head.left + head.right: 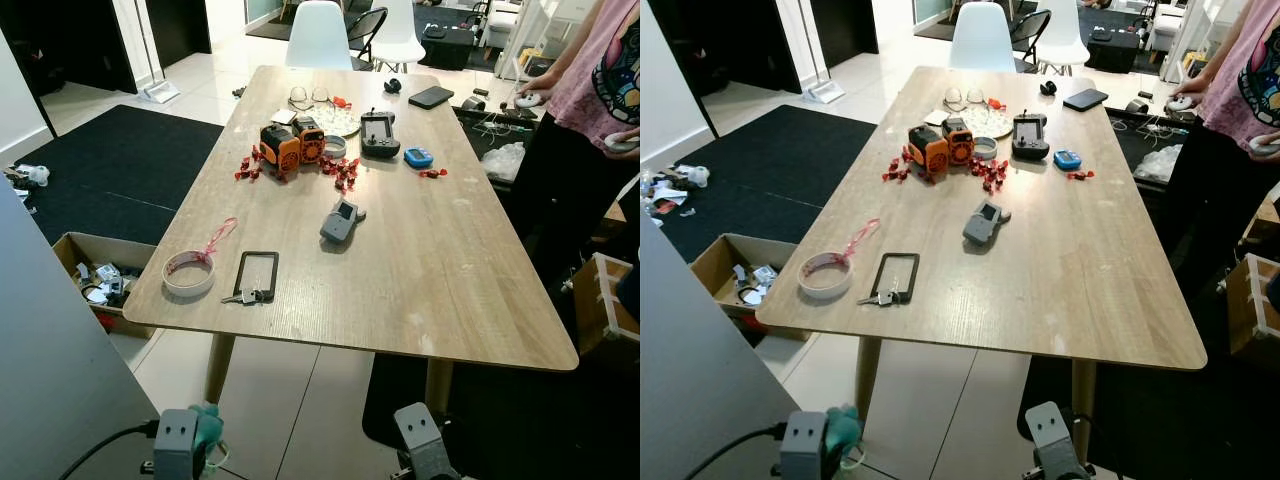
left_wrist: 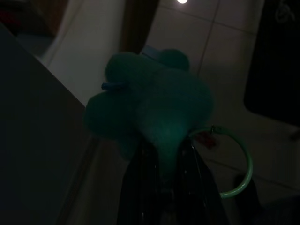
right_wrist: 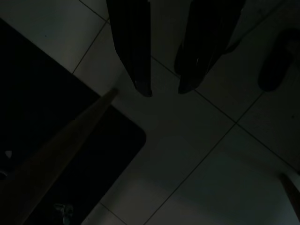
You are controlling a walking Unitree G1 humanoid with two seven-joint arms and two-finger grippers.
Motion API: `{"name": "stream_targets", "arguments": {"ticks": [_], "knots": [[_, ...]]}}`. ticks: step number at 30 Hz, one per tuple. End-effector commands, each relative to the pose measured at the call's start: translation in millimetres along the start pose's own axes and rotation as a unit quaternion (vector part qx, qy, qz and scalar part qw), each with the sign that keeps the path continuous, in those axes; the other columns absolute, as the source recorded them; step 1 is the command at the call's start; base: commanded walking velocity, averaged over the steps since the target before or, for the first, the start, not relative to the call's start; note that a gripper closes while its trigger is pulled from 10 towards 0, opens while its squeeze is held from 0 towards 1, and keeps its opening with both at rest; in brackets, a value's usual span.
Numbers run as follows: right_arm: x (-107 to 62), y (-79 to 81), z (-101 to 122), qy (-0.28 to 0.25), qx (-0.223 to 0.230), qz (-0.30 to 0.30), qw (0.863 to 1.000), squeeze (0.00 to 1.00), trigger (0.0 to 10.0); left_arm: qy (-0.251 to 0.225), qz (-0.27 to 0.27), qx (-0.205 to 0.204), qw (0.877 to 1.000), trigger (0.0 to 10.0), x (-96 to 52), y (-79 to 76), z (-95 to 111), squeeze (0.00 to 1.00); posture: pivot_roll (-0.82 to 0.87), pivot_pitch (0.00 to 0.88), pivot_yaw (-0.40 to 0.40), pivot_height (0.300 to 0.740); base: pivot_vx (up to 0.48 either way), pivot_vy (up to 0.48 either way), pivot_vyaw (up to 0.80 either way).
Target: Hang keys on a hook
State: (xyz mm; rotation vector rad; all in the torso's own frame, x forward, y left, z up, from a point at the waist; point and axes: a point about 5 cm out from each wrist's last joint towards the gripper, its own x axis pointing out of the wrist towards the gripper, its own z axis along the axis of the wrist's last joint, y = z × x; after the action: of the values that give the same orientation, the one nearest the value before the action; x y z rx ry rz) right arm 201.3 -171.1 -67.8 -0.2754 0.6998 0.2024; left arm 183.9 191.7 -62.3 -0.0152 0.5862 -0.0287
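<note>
Near the front left edge of the wooden surface [image 1: 430, 290]: keys [image 1: 245, 296], touching a black rectangular frame [image 1: 257, 272], just beside a tape roll [image 1: 189, 273] with red ribbon. Farther back, orange gadgets [image 1: 292, 144] and a grey device [image 1: 341, 221]. Low beside the surface, left pincer [image 2: 161, 180] pinching a teal plush keychain [image 2: 150, 101] with a green ring. Right pincer [image 3: 164, 89] spread above floor tiles.
</note>
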Motion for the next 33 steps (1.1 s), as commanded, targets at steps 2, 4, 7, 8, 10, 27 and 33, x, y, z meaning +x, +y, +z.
{"name": "stream_targets", "arguments": {"ticks": [2, 4, 7, 8, 10, 27, 33], "knots": [[0.5, -2.5, 0.2, 0.005, 0.005, -0.001, 1.000, 0.00, 10.0, 0.005, -0.008, -0.010, 1.000, 10.0, -1.8, -6.6, -6.2, 0.00, 0.04, 0.061, -0.025, 0.740, 0.000, 0.000, 0.00], [0.9, -2.7, 1.1, 0.004, 0.004, 0.000, 1.000, 0.00, 10.0, 0.003, -0.008, -0.010, 1.000, 10.0, -1.7, -7.0, -6.1, 0.00, 0.04, 0.062, -0.025, 0.740, 0.000, 0.000, 0.00], [1.1, -2.4, 1.8, 0.003, 0.002, 0.003, 1.000, 0.00, 10.0, 0.001, -0.005, -0.009, 1.000, 10.0, -1.7, -7.5, -6.4, 0.00, 0.04, 0.064, -0.029, 0.740, 0.000, 0.000, 0.00], [1.1, -2.4, 1.8, 0.003, 0.002, 0.003, 1.000, 0.00, 10.0, 0.001, -0.005, -0.009, 1.000, 10.0, -1.7, -7.5, -6.4, 0.00, 0.04, 0.064, -0.029, 0.740, 0.000, 0.000, 0.00], [1.0, -1.4, 1.3, 0.004, 0.003, 0.006, 1.000, 0.00, 10.0, -0.001, -0.004, -0.012, 1.000, 10.0, -1.8, -7.6, -6.8, 0.00, 0.04, 0.063, -0.027, 0.740, 0.000, 0.000, 0.00], [1.1, 4.4, 1.1, 0.003, 0.014, 0.017, 1.000, 0.00, 10.0, -0.001, -0.004, -0.012, 1.000, 10.0, -0.9, -5.3, -6.6, 0.00, 0.04, 0.049, -0.017, 0.740, -0.060, 0.000, 0.00], [1.1, 4.0, 1.7, 0.000, 0.011, 0.017, 1.000, 0.00, 10.0, -0.005, -0.008, -0.012, 1.000, 10.0, 0.2, -6.6, -4.8, 0.00, 0.04, 0.049, -0.016, 0.740, -0.299, 0.000, 0.00]]}}
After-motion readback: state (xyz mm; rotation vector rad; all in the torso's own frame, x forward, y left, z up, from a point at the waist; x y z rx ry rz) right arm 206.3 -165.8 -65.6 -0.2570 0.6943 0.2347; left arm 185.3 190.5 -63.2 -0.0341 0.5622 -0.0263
